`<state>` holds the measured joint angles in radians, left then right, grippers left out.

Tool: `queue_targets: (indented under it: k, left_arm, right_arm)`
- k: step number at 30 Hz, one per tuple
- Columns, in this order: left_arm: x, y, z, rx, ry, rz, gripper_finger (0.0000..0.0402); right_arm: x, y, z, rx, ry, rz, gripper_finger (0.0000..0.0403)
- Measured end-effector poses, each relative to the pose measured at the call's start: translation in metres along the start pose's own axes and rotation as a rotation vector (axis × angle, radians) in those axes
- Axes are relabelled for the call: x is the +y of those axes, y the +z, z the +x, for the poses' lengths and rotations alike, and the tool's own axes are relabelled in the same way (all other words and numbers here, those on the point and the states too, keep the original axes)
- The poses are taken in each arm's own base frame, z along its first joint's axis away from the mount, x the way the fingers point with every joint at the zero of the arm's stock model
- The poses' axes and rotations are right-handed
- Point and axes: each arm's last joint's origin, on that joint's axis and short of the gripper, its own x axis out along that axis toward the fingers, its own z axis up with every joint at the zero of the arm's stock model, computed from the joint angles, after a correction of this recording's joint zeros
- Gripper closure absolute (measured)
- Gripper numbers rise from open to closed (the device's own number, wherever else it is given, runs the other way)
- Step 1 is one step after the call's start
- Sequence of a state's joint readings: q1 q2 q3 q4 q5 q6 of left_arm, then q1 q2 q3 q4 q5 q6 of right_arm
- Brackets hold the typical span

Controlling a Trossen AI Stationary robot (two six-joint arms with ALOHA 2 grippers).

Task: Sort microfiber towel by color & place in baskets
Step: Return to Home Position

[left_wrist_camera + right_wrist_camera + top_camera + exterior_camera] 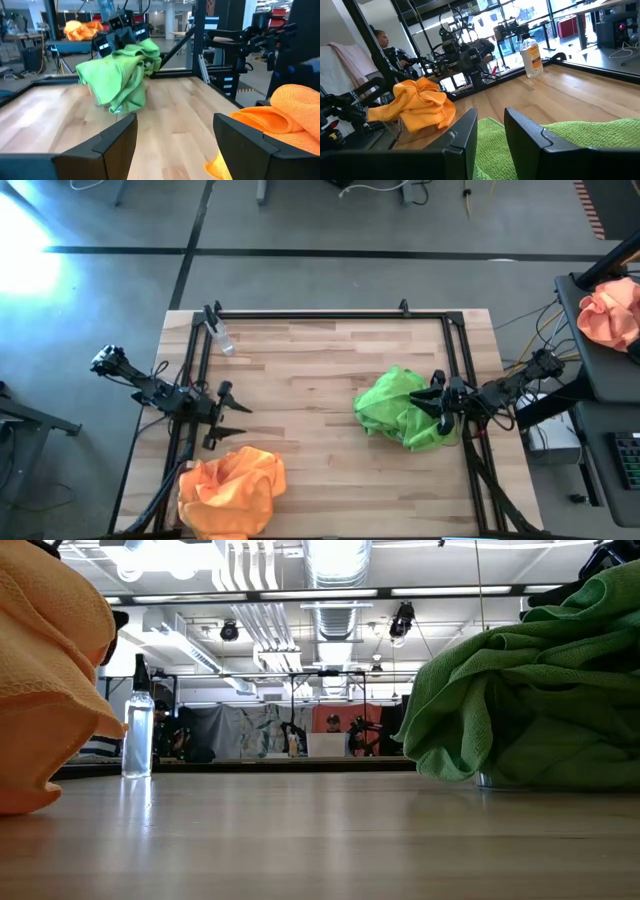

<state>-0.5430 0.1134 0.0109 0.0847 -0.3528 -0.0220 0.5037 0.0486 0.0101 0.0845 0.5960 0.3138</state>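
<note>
A heap of lime green microfiber towels (403, 410) sits at the table's right, bulging over a see-through basket whose rim (497, 780) peeks out underneath. A heap of orange towels (232, 488) fills the other basket (395, 127) at the near left corner. My right gripper (436, 399) is mostly shut at the green heap's right side; in its wrist view its fingers (490, 137) straddle green cloth (580, 140). My left gripper (228, 415) is open and level, just beyond the orange heap (280, 120), pointing toward the green heap (120, 75). My right gripper stands mostly shut over the right upper part of the green heap (492, 132), coming level from the table's right. Green cloth shows low in the gap between the fingers. Whether the fingers touch it, I cannot tell.
A clear spray bottle (222, 338) stands near the far left corner. A black frame (310, 313) runs along the far and side edges. A peach cloth (610, 315) lies on a cart off the table's right. A person (382, 40) sits beyond the table. Bare wood (310, 390) lies between the heaps.
</note>
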Motion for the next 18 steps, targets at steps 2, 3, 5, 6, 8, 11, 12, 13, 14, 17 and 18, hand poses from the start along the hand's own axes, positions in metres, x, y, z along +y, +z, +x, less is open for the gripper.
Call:
queue_targets:
  k: [2,3,5,6,8,11,12,13,14,17,18]
  left_arm:
    - [-0.0002,-0.0008,0.0007,0.011,0.001,-0.017,0.0157]
    - [-0.0003,-0.0012,0.0010,0.015,0.001,-0.021,0.0157]
    - [-0.0005,-0.0016,0.0015,0.021,0.002,-0.032,0.0157]
    - [-0.0005,-0.0018,0.0016,0.023,0.002,-0.033,0.0157]
    - [-0.0009,-0.0019,0.0017,0.025,-0.010,-0.035,0.0157]
    - [-0.0038,-0.0018,0.0014,0.026,-0.111,-0.016,0.0157]
    - [-0.0051,-0.0015,0.0011,0.023,-0.157,-0.004,0.0157]
    - [-0.0063,-0.0011,0.0007,0.018,-0.203,0.006,0.0157]
    - [-0.0072,-0.0005,0.0003,0.012,-0.237,0.011,0.0157]
    - [-0.0079,0.0001,-0.0002,0.004,-0.266,0.021,0.0157]
    - [-0.0079,0.0001,-0.0003,0.003,-0.266,0.031,0.0157]
  right_arm:
    - [0.0000,0.0000,0.0000,0.000,0.000,0.000,0.0312]
    - [0.0000,0.0000,0.0000,0.000,0.000,0.000,0.0312]
    - [0.0000,0.0000,0.0000,0.000,0.000,0.000,0.0312]
    - [0.0000,0.0000,0.0000,0.000,0.000,0.000,0.0312]
    - [0.0000,0.0000,0.0000,0.000,0.000,0.000,0.0312]
    - [0.0000,0.0000,0.0000,0.000,0.000,0.000,0.0312]
    - [0.0000,0.0000,0.0000,0.000,0.000,0.000,0.0312]
    - [0.0000,0.0000,0.0000,0.000,0.000,0.000,0.0312]
    - [0.0000,0.0000,0.0000,0.000,0.000,0.000,0.0312]
    - [-0.0003,0.0001,0.0000,-0.003,-0.010,-0.041,0.0312]
    - [-0.0003,0.0000,0.0000,-0.002,-0.009,-0.058,0.0312]
